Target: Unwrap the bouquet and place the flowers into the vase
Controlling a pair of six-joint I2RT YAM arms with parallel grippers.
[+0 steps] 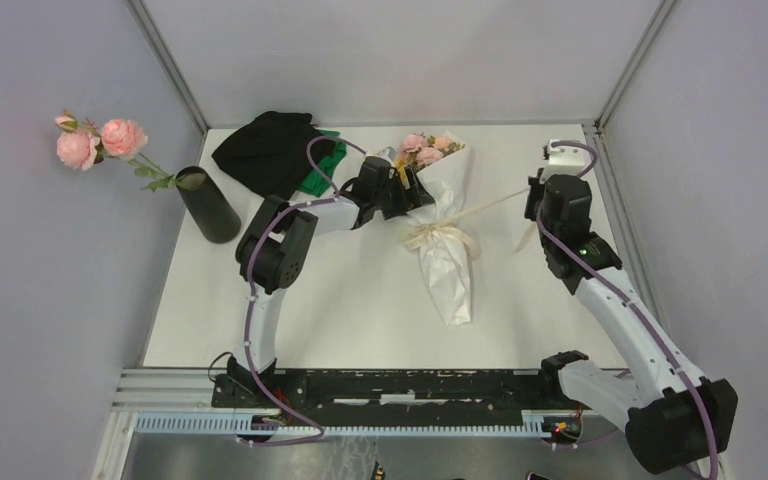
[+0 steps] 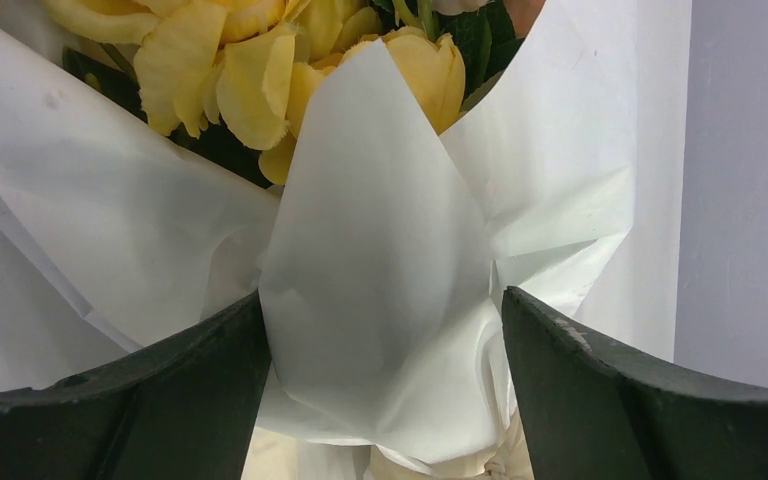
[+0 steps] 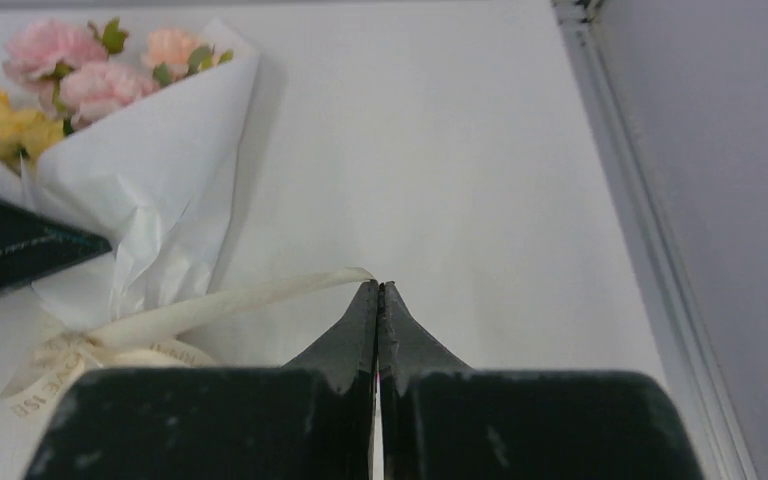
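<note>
Our left gripper (image 2: 382, 300) straddles the bouquet (image 2: 380, 190), jaws spread; right of the bouquet, our right gripper (image 3: 378, 288) seemingly pinches its ribbon (image 3: 220, 305).

White matte worktop (image 1: 360, 310). At the back left, a black-and-green cloth (image 1: 270, 150), crumpled in a heap. Just in front of it, near the left edge, a black vase (image 1: 210, 207), upright. Around the middle, toward the back, the bouquet (image 1: 442, 215) flat on its side: flowers (image 1: 425, 148) toward the far edge, white paper (image 1: 450, 285) tapering toward the near edge, cream ribbon (image 1: 440, 238) knotted round the waist, one tail stretched off to the right.
</note>
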